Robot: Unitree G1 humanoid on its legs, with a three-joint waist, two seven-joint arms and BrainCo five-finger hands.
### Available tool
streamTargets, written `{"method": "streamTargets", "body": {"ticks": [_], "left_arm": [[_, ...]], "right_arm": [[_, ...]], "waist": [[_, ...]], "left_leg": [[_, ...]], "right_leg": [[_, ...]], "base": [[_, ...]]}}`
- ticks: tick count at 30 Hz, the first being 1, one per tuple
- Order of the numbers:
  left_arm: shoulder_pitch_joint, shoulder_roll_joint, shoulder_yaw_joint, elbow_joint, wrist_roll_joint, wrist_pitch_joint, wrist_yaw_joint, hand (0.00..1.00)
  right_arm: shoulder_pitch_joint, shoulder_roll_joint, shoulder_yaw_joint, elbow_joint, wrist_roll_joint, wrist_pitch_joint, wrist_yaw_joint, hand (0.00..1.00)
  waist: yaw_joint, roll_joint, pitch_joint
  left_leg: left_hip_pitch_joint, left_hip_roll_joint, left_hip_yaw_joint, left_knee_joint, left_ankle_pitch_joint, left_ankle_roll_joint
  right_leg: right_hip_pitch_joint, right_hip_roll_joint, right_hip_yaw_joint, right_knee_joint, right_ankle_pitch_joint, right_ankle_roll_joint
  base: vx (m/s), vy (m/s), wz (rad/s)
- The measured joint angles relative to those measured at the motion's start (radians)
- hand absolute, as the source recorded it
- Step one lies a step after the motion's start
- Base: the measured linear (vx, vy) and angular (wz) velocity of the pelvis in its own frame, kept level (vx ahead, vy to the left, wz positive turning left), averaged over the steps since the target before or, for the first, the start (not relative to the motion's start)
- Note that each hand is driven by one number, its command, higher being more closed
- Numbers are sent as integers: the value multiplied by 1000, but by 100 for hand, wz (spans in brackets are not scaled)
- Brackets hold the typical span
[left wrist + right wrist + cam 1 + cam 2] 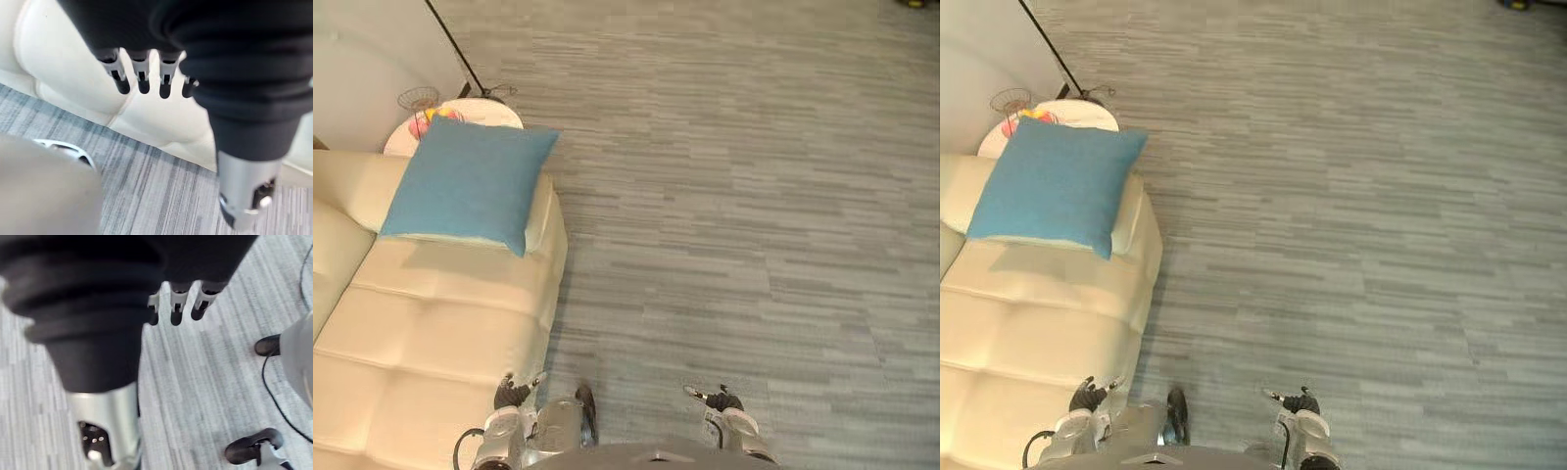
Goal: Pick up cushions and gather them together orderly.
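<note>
Cushion [470, 181] lies on the sofa's [431, 323] far end, at 11 o'clock from the nearer left hand [512, 394]. That hand and the right hand [722, 399] hang slack-fingered, empty.

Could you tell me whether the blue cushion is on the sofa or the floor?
On the sofa: the blue cushion rests across its far end.

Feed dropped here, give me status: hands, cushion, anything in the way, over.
Left hand open, empty, beside sofa. Right hand open, empty, over floor. Blue cushion on sofa's far end, untouched. No obstacle seen.
</note>
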Motion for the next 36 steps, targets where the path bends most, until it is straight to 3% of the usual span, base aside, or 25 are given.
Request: {"method": "streamTargets", "body": {"ticks": [1, 2, 3, 4, 7, 8, 10, 11, 12, 16, 17, 19, 20, 22, 23, 25, 27, 28, 30, 31, 33, 34, 36], "left_arm": [[-1, 17, -15, 11, 0, 2, -1, 0], [0, 22, -19, 15, 1, 6, 0, 0], [2, 29, -31, 29, 1, 11, 0, 0], [7, 31, -40, 32, 2, 12, 3, 0], [9, 25, -49, 31, 2, 12, 10, 0], [3, 23, -48, 32, 2, 12, 10, 0], [6, 26, -47, 31, 3, 13, 10, 0], [14, 28, -44, 34, 4, 13, 10, 0], [9, 28, -43, 50, 10, 13, 10, 0], [4, -19, -24, 69, 11, 13, 9, 0], [4, -19, -24, 68, 12, 13, 8, 0], [2, -21, -3, 44, 13, 10, 7, 0], [0, -25, 11, 33, 14, 11, 7, 0], [8, -28, 33, 16, 9, 11, 7, 0], [9, -30, 32, 9, 10, 11, 7, 0], [7, -30, 31, 5, 9, 10, 7, 0], [6, -30, 32, -5, 8, 10, 7, 0], [7, -31, 32, -12, 9, 10, 8, 0], [10, -34, 30, -13, 10, 11, 9, 0], [17, -47, 30, -13, 9, 10, 10, 0], [21, -28, 23, -12, 13, 10, 12, 0], [18, -16, 22, -8, 20, 10, 11, 0], [18, -14, 26, -8, 19, 10, 12, 0]], "right_arm": [[1, 7, 5, 2, 0, 1, 0, 0], [8, 6, 16, 3, 0, 3, 0, 0], [11, -2, 19, -4, -1, 1, 0, 0], [20, -13, 19, 0, -1, 2, 0, 0], [24, -15, 18, 3, 0, 1, 0, 0], [23, -17, 15, 3, 0, 1, 0, 0], [23, -17, 14, 3, 1, 2, 0, 0], [27, -15, 5, 4, 1, 1, 0, 0], [29, -19, -14, 3, 2, 1, 0, 0], [26, -37, -51, 0, 2, -2, -1, 0], [27, -37, -52, 0, 2, -3, -1, 0], [42, -31, -51, -8, 2, -3, -2, 0], [57, -30, -50, -25, 3, -3, -3, 0], [86, -30, -42, -44, 3, -4, -4, 0], [95, -28, -40, -56, 10, -3, -4, 0], [91, -11, -43, -60, 22, 1, -4, 0], [90, -4, -51, -59, 22, 3, -4, 0], [87, -2, -51, -59, 22, 3, -4, 0], [95, -3, -52, -64, 41, 3, -5, 0], [103, -16, -51, -67, 43, 3, -5, 0], [103, 5, -41, -64, 44, 4, -5, 0], [96, 13, -41, -51, 43, 4, -5, 0], [76, 15, -41, -49, 43, 4, -5, 0]], "waist": [[-9, -7, 1], [-18, -11, 0], [-22, 1, 6], [-31, 3, 8], [-45, 3, 6], [-52, 3, 7], [-56, -1, 5], [-60, -9, 7], [-71, -8, 5], [-67, 61, -1], [-67, 61, -1], [-66, 46, 2], [-64, 48, 3], [-43, 45, 6], [-37, 50, 3], [-33, 52, 2], [-25, 47, 3], [-21, 44, 3], [-22, 48, 1], [-12, 65, -14], [-15, 25, -37], [-14, 7, -41], [-9, 2, -41]], "left_leg": [[48, -10, -4, -19, -11, -2], [87, -18, -8, -40, -13, -3], [167, -30, -11, -95, -13, -3], [236, -31, -12, -143, -13, -4], [286, -21, -28, -187, -20, -17], [290, -9, -42, -200, -26, -32], [292, -4, -49, -201, -33, -47], [306, -5, -67, -202, -49, -72], [333, 7, -93, -208, -62, -94], [353, 61, -106, -204, -50, -127], [341, 65, -112, -176, -50, -128], [206, 89, -158, 111, -45, -140], [131, 115, -164, 279, -14, -170], [42, 173, -144, 506, 81, -160], [29, 190, -126, 548, 86, -143], [-20, 205, -87, 550, 33, -128], [-51, 199, -50, 490, -24, -127], [-56, 183, -23, 369, -48, -127], [-54, 150, -16, 129, -25, -134], [-38, 124, -20, -17, 89, -115], [-24, 66, -15, -71, 92, -107], [-31, 41, -14, -61, 87, -77], [-23, 19, -5, -30, 57, -51]], "right_leg": [[-70, -13, 15, 175, 13, 30], [-106, -24, 2, 265, 4, 23], [-149, -39, -46, 346, -51, -20], [-181, -36, -104, 322, -107, -68], [-262, 0, -176, 82, -139, -107], [-295, 40, -165, -134, -85, -128], [-298, 63, -139, -281, -12, -133], [-296, 82, -86, -397, 118, -131], [-274, 107, -59, -402, 219, -156], [-274, 158, -83, -342, 120, -183], [-269, 158, -88, -343, 112, -187], [-228, 144, -119, -362, 88, -193], [-200, 144, -139, -370, 82, -198], [-136, 150, -159, -372, 54, -217], [-106, 152, -163, -374, 35, -217], [-74, 149, -163, -396, 20, -208], [-59, 130, -163, -411, 19, -206], [-43, 106, -167, -416, 11, -187], [-21, 75, -174, -417, -5, -149], [-10, 71, -161, -422, -17, -106], [7, 49, -112, -472, -3, -101], [15, 33, -95, -499, 5, -102], [35, 12, -75, -516, 20, -86]], "base": [[451, 147, 5], [378, 84, 15], [447, 72, 17], [336, 36, 15], [266, -62, 23], [285, -139, 27], [272, -174, 20], [330, -238, 31], [346, -257, 29], [281, -189, 0], [216, -200, 20], [192, -183, 41], [167, -98, 44], [226, -57, 30], [277, -18, 24], [224, 28, 15], [182, 97, 3], [211, 176, 16], [253, 261, 16], [263, 265, 8], [307, 213, 27], [330, 189, 32], [246, 159, 10]]}}
